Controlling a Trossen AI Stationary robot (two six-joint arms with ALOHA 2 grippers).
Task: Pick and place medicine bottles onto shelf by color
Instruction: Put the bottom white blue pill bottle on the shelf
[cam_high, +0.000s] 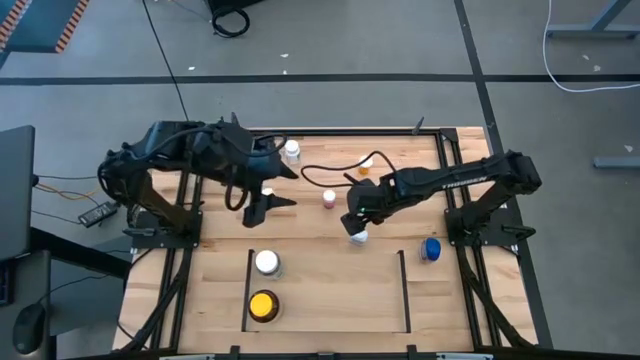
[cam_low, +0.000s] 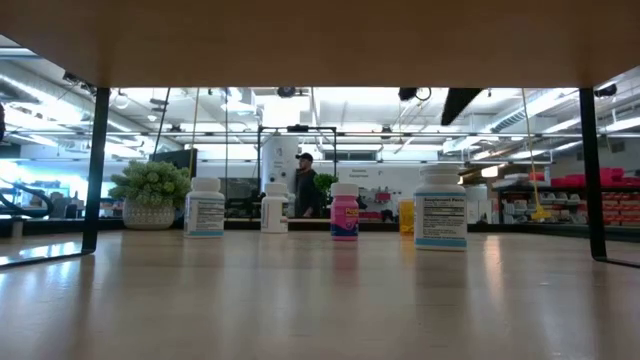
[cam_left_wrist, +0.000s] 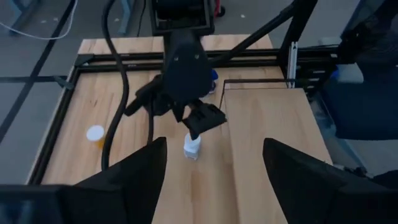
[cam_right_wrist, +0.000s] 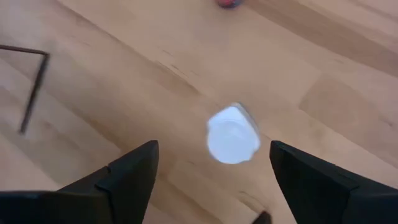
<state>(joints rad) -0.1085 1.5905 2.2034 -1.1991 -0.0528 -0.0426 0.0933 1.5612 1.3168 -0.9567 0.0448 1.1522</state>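
Risk | my right gripper spread wide and empty above the white-capped bottle, frame centre | off-centre descent could topple it | left gripper open, empty, waiting.

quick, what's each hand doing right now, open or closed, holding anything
left hand: open, holding nothing.
right hand: open above a white bottle, not gripping it.

White bottle half hidden under the right arm, right wrist fingers cut off — bottle labels unreadable
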